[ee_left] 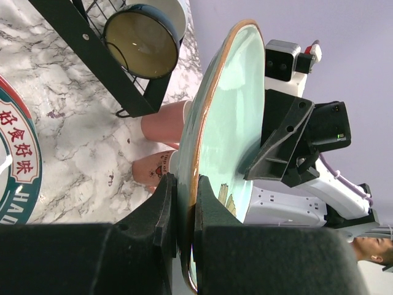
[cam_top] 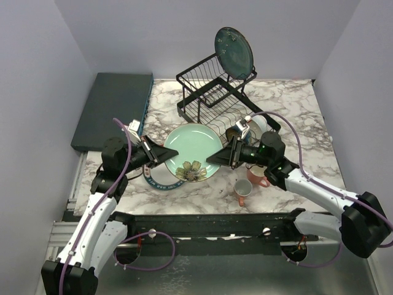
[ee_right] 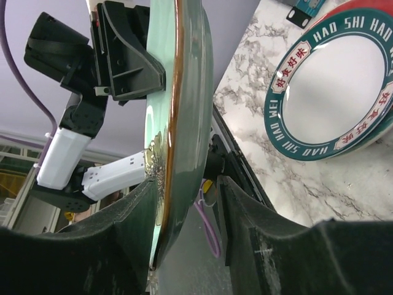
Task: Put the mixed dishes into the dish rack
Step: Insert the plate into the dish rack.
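A pale green plate (cam_top: 193, 147) with a flower print hangs tilted above the table between both grippers. My left gripper (cam_top: 161, 157) is shut on its left rim; the left wrist view shows both pads pressed on the edge (ee_left: 186, 196). My right gripper (cam_top: 215, 158) is open and straddles the right rim (ee_right: 186, 184), one pad against the face and a gap behind the back. The black wire dish rack (cam_top: 215, 92) stands behind, with a dark teal plate (cam_top: 234, 52) upright on its top tier. A red-and-teal plate (cam_top: 161, 181) lies flat under the green one.
Two pink mugs (cam_top: 242, 190) (cam_top: 258, 175) stand near the right arm. A dark cream-lined bowl (cam_top: 236, 132) and a white bowl (cam_top: 258, 125) lean at the rack's front right. A dark teal slab (cam_top: 113, 107) lies at the back left.
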Robot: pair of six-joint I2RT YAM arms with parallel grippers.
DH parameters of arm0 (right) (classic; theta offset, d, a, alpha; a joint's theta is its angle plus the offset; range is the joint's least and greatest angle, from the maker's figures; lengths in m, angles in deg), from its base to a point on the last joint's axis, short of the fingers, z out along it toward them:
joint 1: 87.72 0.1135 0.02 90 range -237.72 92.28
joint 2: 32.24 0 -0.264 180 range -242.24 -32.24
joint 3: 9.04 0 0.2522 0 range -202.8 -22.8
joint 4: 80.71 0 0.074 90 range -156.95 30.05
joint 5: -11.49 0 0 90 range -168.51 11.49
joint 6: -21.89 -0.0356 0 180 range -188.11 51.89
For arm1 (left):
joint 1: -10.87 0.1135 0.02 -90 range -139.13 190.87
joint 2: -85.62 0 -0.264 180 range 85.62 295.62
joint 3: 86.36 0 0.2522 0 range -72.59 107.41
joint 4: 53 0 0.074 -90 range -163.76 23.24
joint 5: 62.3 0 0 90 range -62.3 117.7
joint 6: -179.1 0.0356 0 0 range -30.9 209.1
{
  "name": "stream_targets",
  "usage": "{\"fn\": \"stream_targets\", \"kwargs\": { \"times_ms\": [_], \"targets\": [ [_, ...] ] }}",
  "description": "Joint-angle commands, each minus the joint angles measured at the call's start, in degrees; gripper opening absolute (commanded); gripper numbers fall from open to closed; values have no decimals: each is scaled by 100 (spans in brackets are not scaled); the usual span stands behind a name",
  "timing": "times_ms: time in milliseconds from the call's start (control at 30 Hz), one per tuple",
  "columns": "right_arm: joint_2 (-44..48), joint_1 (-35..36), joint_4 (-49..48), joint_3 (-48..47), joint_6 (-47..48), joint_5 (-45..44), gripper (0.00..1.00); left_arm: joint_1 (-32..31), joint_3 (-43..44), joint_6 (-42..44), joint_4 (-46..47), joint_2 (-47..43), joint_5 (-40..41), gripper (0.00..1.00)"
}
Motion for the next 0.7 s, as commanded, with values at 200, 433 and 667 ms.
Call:
{"fn": "stream_targets", "kwargs": {
  "times_ms": [200, 433, 667],
  "targets": [
    [178, 31, -554, -5, -417, 135, 45, -8, 249, 132, 457, -196, -433, 0],
    [48, 60, -594, -163, -486, 156, 38, -6, 214, 217, 404, -232, -472, 0],
    [-130, 166, -632, -352, -537, 108, 36, -7, 223, 328, 352, -243, -532, 0]
  ]
}}
